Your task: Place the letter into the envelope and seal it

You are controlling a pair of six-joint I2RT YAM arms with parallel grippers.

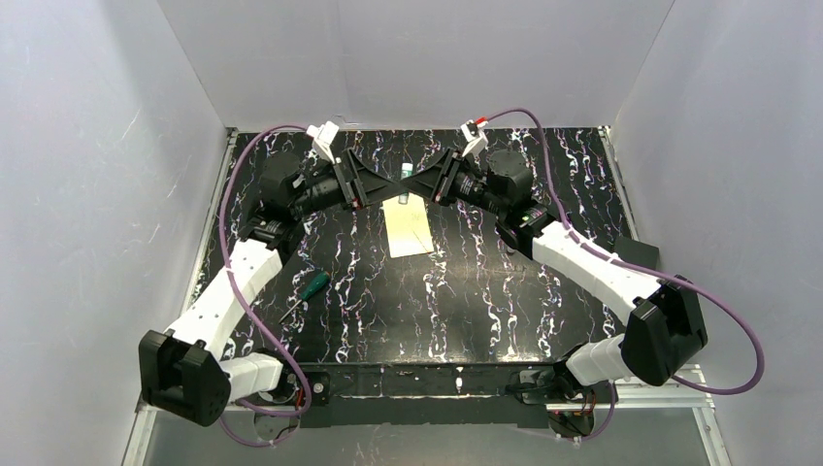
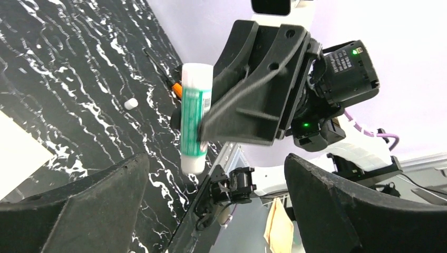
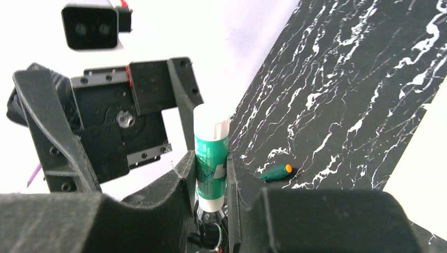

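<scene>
The white envelope [image 1: 408, 226] lies flat on the black marbled table just in front of both grippers. Its corner shows in the left wrist view [image 2: 16, 153] and its edge in the right wrist view [image 3: 419, 158]. No tan letter shows on the table. My right gripper [image 1: 429, 181] is shut on a green and white glue stick [image 3: 212, 158], held level above the table. The stick also shows in the left wrist view [image 2: 194, 118]. My left gripper [image 1: 380, 182] faces it, open and empty, with its fingers [image 2: 105, 200] wide apart and short of the stick.
A green-handled screwdriver [image 1: 312, 284] lies on the table's left part and also shows in the right wrist view [image 3: 274, 172]. A small white cap [image 2: 130, 104] lies on the table. A tan piece of paper [image 2: 279, 226] shows below the table's near edge.
</scene>
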